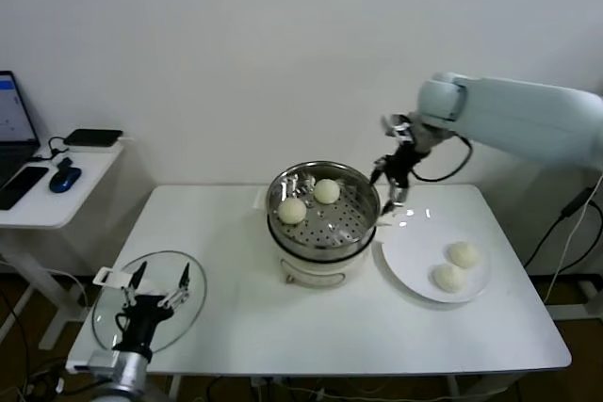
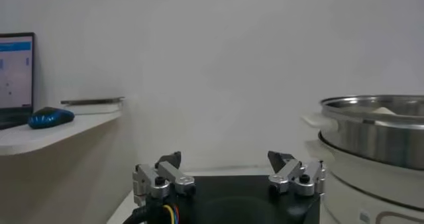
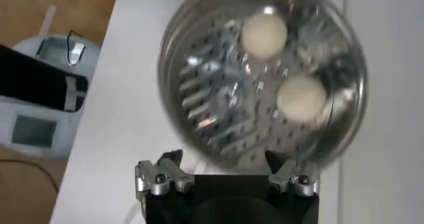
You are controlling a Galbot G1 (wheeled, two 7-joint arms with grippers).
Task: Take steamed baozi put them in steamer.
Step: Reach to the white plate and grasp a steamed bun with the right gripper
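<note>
Near the tabletop's [image 1: 283, 317] back edge, the right gripper [image 1: 388, 185] hangs wide and empty beside the steamer [image 1: 323, 233] holding 2 baozi [image 1: 292, 210]; the left gripper [image 1: 160, 287] waits wide at the front-left corner.

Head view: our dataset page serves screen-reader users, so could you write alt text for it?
Two round cream-white buns sit in a shiny steel steamer basket and two more on a flat white plate. The open right gripper hovers beside the steamer; the open left gripper rests over a glass lid.
</note>
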